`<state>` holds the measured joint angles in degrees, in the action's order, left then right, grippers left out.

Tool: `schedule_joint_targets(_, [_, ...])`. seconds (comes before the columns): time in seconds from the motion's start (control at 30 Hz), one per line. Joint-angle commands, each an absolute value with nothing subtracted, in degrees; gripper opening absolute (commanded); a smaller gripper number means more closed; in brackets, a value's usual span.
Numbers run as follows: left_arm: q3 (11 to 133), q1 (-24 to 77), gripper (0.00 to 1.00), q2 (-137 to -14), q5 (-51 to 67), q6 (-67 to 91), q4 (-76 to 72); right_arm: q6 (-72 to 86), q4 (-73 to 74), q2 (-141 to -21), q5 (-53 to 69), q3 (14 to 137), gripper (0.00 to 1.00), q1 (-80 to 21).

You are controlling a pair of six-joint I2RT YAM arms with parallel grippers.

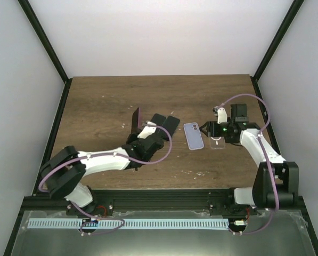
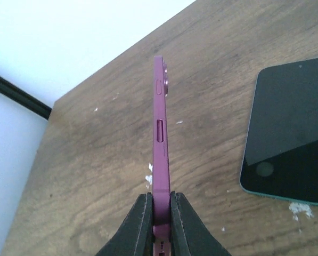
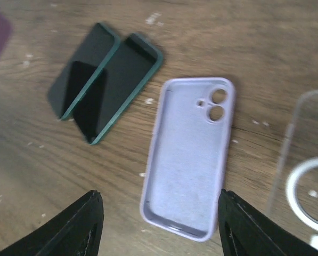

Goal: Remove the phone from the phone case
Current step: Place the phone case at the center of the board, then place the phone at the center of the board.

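Maroon phone (image 1: 136,120) on the far left. It's standing on edge, clear of the wooden tabletop (image 1: 105,101), with the left gripper (image 2: 160,200) clamped tight on its lower end. From the left wrist view you see it edge-on, with the side buttons and camera bump facing the camera. Honestly can't tell if that maroon shell is a case or the phone's own body.

Just right of that, two dark phones with green edges (image 3: 108,88) lie flat, screens up. One overlaps the other, fanned out a bit.

Next over is the lavender case (image 3: 190,160), lying flat, inside up and empty, so you can see its camera cutouts. It sits apart from the dark phones.

The right gripper (image 3: 160,200) is by the right side of that case's far end, fingers spread about as wide as the case and holding nothing. The case lies on the tabletop. I can't say whether the right finger is touching its edge.

Furthest right, a clear case (image 3: 308,176) with a white ring lies flat, just beside the lavender one.
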<state>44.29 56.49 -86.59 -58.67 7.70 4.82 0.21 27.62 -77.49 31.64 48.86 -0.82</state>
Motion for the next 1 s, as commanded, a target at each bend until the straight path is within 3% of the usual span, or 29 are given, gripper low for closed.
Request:
schedule_joint_targets(0.0, [50.49,54.3,0.0,-93.53,-62.28,0.23,5.26,-7.14,25.21,-73.06,42.88,47.15,0.6,-0.7])
schedule_joint_targets(0.2, [55.13,51.86,0.0,-101.23,-60.33,-0.13,10.37,-12.87,24.11,-67.24,53.42,45.54,0.62,-0.7])
schedule_joint_targets(0.6, [56.84,51.5,0.0,-108.86,-60.79,4.16,18.94,-13.01,21.83,-63.01,53.05,43.56,0.64,-0.7])
schedule_joint_targets(0.73, [57.24,51.59,0.1,-109.99,-58.81,4.93,20.45,-13.15,22.05,-63.48,52.42,43.82,0.65,-0.7])
schedule_joint_targets(0.97, [57.74,51.76,0.18,-110.74,-56.66,7.21,22.82,-12.93,21.86,-62.44,50.51,43.79,0.65,-0.7])
